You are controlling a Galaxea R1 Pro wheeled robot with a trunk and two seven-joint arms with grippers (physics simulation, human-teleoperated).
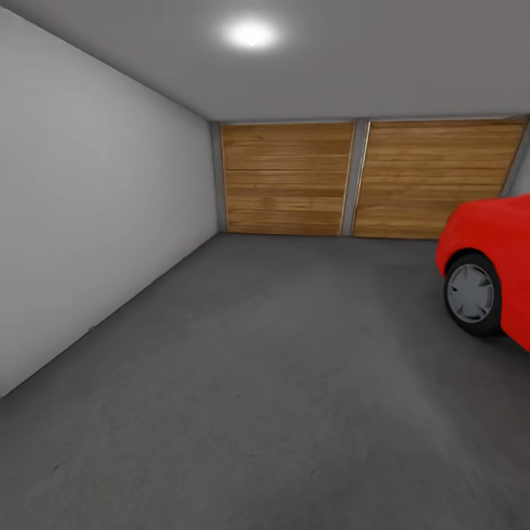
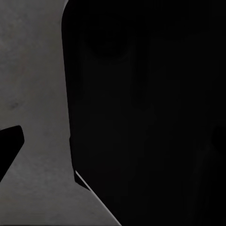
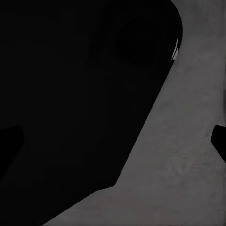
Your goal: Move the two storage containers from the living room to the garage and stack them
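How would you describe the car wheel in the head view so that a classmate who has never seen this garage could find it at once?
Start at the two wooden garage doors on the far wall, then look down and right to the red car at the picture's right edge. The wheel sits low in its bodywork on the grey concrete floor: a black tyre around a grey spoked hub, the one round, dark thing here.

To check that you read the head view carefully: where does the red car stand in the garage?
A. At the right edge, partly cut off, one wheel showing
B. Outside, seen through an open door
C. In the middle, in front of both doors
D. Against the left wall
A: the red car is cut off by the right edge, with one wheel on the grey floor.
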